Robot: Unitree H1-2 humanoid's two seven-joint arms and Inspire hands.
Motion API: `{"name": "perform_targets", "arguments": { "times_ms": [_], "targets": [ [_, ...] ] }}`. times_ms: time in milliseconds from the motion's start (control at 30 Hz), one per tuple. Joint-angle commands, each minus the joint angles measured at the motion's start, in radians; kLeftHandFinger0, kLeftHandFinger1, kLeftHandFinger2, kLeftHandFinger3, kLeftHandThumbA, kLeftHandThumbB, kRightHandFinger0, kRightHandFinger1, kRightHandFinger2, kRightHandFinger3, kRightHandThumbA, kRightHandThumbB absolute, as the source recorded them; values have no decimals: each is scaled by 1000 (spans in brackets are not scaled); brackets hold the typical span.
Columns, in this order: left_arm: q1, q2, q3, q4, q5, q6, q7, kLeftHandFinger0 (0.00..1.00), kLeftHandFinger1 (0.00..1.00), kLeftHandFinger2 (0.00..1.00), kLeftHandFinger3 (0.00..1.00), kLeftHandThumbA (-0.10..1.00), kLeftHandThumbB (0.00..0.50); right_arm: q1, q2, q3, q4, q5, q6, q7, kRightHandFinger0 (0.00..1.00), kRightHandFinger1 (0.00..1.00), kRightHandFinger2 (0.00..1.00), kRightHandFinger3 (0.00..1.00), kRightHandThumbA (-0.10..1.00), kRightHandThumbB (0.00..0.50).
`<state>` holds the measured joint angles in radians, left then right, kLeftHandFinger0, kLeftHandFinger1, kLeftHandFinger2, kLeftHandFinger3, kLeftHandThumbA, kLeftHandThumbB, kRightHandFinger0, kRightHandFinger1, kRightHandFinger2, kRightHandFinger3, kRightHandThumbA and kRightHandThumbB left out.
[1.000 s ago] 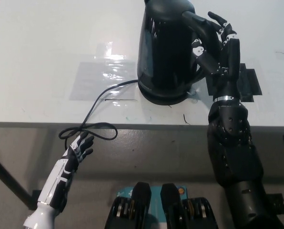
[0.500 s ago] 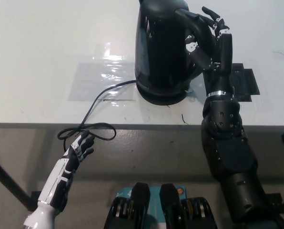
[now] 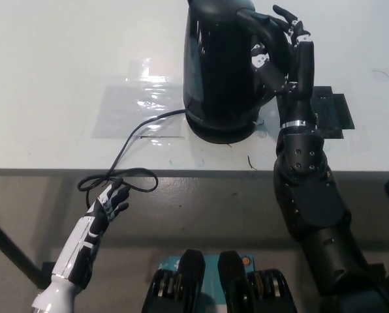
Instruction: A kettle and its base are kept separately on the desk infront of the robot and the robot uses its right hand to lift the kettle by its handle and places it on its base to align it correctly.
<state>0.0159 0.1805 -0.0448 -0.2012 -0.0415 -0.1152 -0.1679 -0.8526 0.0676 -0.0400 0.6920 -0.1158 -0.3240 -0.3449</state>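
Kettle: you see the kettle (image 3: 224, 65) upright on its base (image 3: 220, 130) on the table (image 3: 64, 78).
Right robot hand (image 3: 282, 55): wrapped around the handle (image 3: 260, 26).
Left robot hand (image 3: 109, 205): spread, empty, resting below the table edge beside the cord (image 3: 126, 173).

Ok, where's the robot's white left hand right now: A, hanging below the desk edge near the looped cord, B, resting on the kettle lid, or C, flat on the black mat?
A: the left hand hangs below the desk edge, beside the looped cord, away from the kettle.
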Motion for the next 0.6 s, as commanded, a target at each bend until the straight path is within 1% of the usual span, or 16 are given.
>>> {"name": "perform_targets", "arguments": {
  "times_ms": [0,133,167,200,233,300,433,533,567],
  "targets": [
    [-22,15,11,-13,-6,-13,-7,1000,1000,1000,1000,1000,86,-41,16,32,0,-42,-25,-8,0,294,688,779,-100,155],
    [-25,16,12,-18,-13,0,-8,1000,1000,1000,1000,1000,91,-11,18,56,-39,-64,-34,-3,0,302,686,771,-100,141],
    [-25,16,13,-19,-15,4,-8,1000,1000,1000,1000,1000,86,-5,19,59,-46,-66,-38,-2,0,244,616,686,-100,162],
    [-26,17,14,-19,-16,5,-8,1000,1000,1000,1000,1000,87,13,20,67,-66,-73,-45,0,0,288,654,724,-100,151],
    [-27,18,15,-18,-15,3,-8,1000,1000,1000,1000,1000,88,30,21,75,-82,-84,-56,-1,4,300,662,732,-100,149],
    [-27,19,16,-16,-14,0,-9,1000,1000,1000,1000,1000,87,63,22,85,-119,-90,-59,2,6,310,663,732,-100,140],
    [-28,17,17,-16,-12,2,-6,1000,1000,1000,1000,1000,97,112,17,96,-186,-93,-45,10,1,311,660,731,-100,141],
    [-31,17,15,-13,-11,-4,-8,1000,1000,1000,1000,1000,73,144,11,98,-225,-90,-39,18,0,309,661,731,-100,141],
    [-32,16,15,-14,-11,-2,-8,1000,1000,1000,1000,1000,80,149,8,99,-228,-97,-40,15,0,308,660,732,-100,141]
  ]
}}
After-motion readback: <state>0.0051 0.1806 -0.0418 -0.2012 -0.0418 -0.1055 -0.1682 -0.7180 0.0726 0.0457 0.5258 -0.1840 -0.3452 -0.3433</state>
